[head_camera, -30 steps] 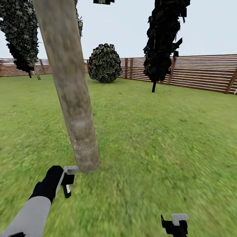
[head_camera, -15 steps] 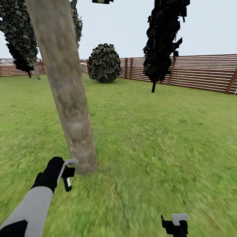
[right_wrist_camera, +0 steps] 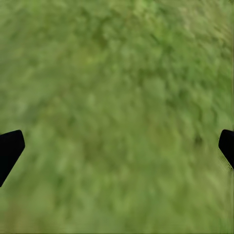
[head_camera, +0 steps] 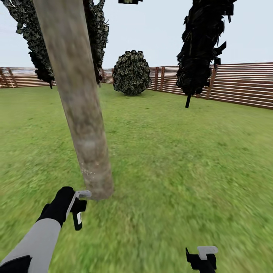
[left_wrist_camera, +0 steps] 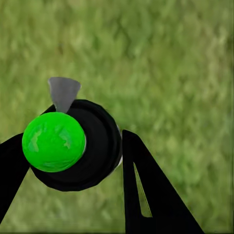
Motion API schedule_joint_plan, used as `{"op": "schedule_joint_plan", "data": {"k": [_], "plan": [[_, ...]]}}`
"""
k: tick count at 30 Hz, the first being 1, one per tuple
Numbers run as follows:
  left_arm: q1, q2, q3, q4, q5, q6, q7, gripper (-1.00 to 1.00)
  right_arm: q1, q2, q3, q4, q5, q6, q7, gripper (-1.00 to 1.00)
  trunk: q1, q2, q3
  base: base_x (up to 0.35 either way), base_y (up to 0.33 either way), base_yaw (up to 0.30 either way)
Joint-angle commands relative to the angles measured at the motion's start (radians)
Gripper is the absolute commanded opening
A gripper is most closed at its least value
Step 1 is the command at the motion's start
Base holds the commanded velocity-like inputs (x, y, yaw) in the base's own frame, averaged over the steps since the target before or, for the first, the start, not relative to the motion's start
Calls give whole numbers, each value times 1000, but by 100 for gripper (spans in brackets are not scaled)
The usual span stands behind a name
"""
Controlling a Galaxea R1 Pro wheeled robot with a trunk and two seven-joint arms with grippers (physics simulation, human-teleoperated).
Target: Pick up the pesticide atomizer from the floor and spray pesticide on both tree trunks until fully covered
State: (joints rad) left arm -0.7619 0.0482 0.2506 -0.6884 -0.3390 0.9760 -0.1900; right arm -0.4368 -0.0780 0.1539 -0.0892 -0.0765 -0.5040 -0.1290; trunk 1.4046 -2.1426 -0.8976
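Note:
A thick, pale grey-brown tree trunk (head_camera: pixel 81 113) leans up from the lawn in the head view, with fine white specks (head_camera: pixel 89 172) low on its bark. My left gripper (head_camera: pixel 77 208) is shut on the pesticide atomizer (head_camera: pixel 78 217), a small dark bottle with a pale label, and a grey piece of the gripper is almost touching the trunk's base. In the left wrist view the atomizer (left_wrist_camera: pixel 92 146) shows a bright green top (left_wrist_camera: pixel 53 141) between the black fingers (left_wrist_camera: pixel 146 195). My right gripper (head_camera: pixel 203 258) hangs open over bare grass, its fingertips (right_wrist_camera: pixel 9 148) far apart.
Green lawn (head_camera: pixel 182 151) spreads all around. A reddish-brown slat fence (head_camera: pixel 242 85) rings the back. A near-black narrow tree (head_camera: pixel 201 49) stands at the right, a round bush (head_camera: pixel 131 72) by the fence, and dark mottled foliage (head_camera: pixel 36 49) behind the trunk.
The head view has panned slightly, shifting the background right. My left gripper with the atomizer rose a little beside the trunk, then dropped back to its base. The right gripper has not moved.

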Motion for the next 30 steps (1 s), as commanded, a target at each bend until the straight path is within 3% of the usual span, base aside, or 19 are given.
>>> {"op": "schedule_joint_plan", "data": {"k": [1,13,22,30], "plan": [[-1,-1,2,2,-9,3,-9,-100,0,0,9,0,-8,-2,-3,100,0,0,-1,114,-270,39],[-1,-2,7,-4,-8,-23,-9,-100,0,0,9,0,-8,-2,-3,100,0,0,-1,30,-274,11],[-2,-8,7,-10,-4,-23,-9,-100,0,0,9,0,-8,-2,-3,100,0,0,-1,40,-276,252],[-16,-11,6,-13,-3,-23,-9,-100,0,0,9,0,-8,-2,-3,100,0,0,-1,219,-206,225]]}}
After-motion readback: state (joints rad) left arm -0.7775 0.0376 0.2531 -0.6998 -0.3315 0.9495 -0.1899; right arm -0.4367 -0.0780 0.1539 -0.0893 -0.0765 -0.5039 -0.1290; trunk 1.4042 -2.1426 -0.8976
